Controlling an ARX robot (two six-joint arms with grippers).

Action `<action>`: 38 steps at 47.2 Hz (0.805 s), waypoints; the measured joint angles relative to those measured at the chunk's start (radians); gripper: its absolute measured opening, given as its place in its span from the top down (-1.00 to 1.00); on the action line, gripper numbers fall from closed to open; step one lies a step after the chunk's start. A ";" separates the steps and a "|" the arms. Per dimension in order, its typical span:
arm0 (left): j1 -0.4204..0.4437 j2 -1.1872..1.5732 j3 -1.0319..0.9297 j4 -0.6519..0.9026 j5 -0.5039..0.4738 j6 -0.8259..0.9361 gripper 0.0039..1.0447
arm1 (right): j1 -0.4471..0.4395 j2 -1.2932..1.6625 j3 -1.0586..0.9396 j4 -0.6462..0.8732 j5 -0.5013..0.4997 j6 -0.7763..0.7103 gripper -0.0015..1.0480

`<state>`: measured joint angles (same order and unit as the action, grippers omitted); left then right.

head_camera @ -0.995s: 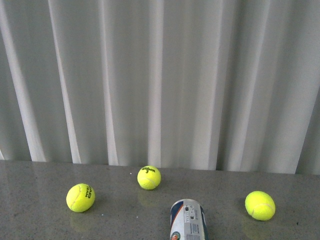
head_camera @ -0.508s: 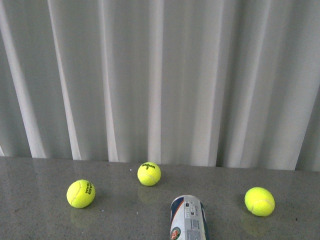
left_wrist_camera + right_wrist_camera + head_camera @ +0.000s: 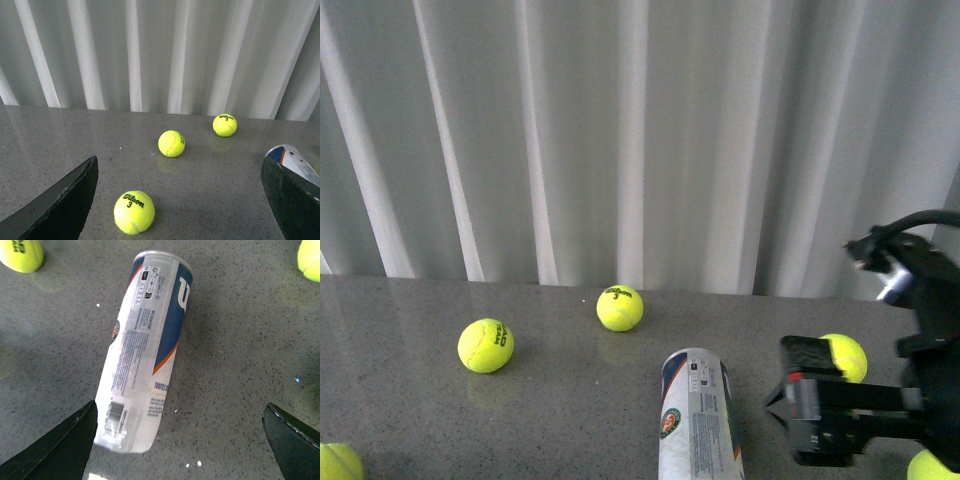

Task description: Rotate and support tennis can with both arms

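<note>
The tennis can point(image 3: 698, 415) lies on its side on the grey table, its silver-rimmed end pointing away from me, with the blue label and barcode showing. In the right wrist view the can point(image 3: 145, 350) lies at a slant. My right gripper point(image 3: 177, 445) hangs open above it, and the can's near end sits beside one fingertip point(image 3: 60, 445). The right arm point(image 3: 920, 400) shows low on the right in the front view, beside the can. My left gripper point(image 3: 180, 210) is open over bare table, with the can's end point(image 3: 292, 156) just past one finger point(image 3: 292, 200).
Yellow tennis balls lie around the can: two at the back left point(image 3: 486, 345) point(image 3: 620, 307), one behind the right arm point(image 3: 844, 355), and others at the front corners point(image 3: 335, 463) point(image 3: 932, 468). One ball point(image 3: 134, 212) lies between the left fingers. A white curtain hangs behind the table.
The front view has tipped downward, so more table and more of the can show. The right arm has come into view beside the can. Two more balls show at the lower corners.
</note>
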<state>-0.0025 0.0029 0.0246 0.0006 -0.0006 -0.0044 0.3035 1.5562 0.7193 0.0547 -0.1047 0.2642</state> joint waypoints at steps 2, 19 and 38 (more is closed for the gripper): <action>0.000 0.000 0.000 0.000 0.000 0.000 -0.88 | 0.016 0.073 0.045 0.001 0.011 0.010 -0.87; 0.000 0.000 0.000 0.000 0.000 0.000 -0.88 | 0.045 0.386 0.305 -0.039 -0.026 0.080 -0.87; 0.000 0.000 0.000 0.000 0.000 0.000 -0.88 | 0.073 0.620 0.480 -0.084 -0.045 0.091 -0.87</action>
<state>-0.0025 0.0029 0.0246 0.0006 -0.0002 -0.0040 0.3767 2.1765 1.1988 -0.0292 -0.1497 0.3550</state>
